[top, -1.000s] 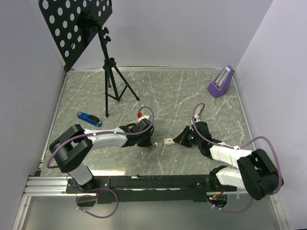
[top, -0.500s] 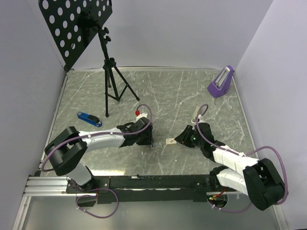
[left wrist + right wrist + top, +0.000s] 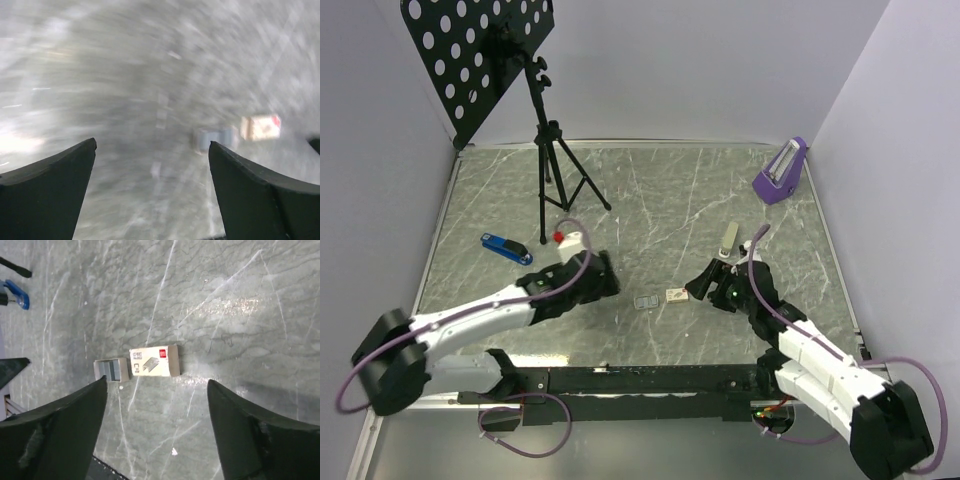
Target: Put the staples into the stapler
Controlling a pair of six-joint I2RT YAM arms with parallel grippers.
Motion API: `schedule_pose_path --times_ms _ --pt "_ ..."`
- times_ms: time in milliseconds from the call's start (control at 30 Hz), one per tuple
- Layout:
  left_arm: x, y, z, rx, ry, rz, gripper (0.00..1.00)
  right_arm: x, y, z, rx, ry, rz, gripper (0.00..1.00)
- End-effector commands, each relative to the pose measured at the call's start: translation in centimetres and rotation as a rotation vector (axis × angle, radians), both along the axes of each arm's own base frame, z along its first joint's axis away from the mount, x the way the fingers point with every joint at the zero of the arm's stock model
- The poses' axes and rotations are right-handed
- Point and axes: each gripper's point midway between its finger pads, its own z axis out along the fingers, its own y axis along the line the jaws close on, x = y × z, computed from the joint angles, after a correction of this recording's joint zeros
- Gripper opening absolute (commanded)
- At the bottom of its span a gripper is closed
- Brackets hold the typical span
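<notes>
The staples lie on the marble table as a small pale box with red print [image 3: 674, 295] [image 3: 154, 361] and a tiny grey tray [image 3: 645, 301] [image 3: 111, 369] just left of it. In the blurred left wrist view the tray [image 3: 216, 138] and box [image 3: 260, 127] show ahead to the right. My left gripper [image 3: 612, 273] [image 3: 152, 145] is open and empty, a little left of the tray. Right of the box, my right gripper [image 3: 699, 288] [image 3: 157, 381] stands open above the table with nothing in it. The blue stapler [image 3: 506, 248] [image 3: 16, 296] lies far left.
A black music stand on a tripod [image 3: 552, 170] stands at the back left. A purple object [image 3: 780, 172] sits in the back right corner. Walls close the table on three sides, and a black rail [image 3: 640, 380] runs along the near edge.
Both grippers went from shut to open and drew apart, the left arm back to the left, the right one slightly right. The box and tray stay on the table between them.
</notes>
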Motion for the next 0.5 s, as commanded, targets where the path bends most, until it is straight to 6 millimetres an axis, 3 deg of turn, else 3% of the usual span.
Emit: schedule_pose_path --times_ms 0,167,300,467 --pt "0.3 7.7 0.3 0.101 -0.042 0.308 0.99 -0.1 -0.1 2.8 0.002 -0.074 0.021 0.96" --pt "0.7 14.0 0.5 0.073 -0.063 0.526 0.99 -0.6 0.1 4.7 0.016 -0.162 0.067 1.0" --pt "3.0 19.0 2.0 0.086 -0.122 0.685 0.99 -0.7 0.1 5.5 0.008 -0.223 0.095 1.0" --pt "6.0 21.8 0.4 0.06 -0.04 0.771 0.99 -0.4 0.4 5.9 -0.016 -0.26 0.136 1.0"
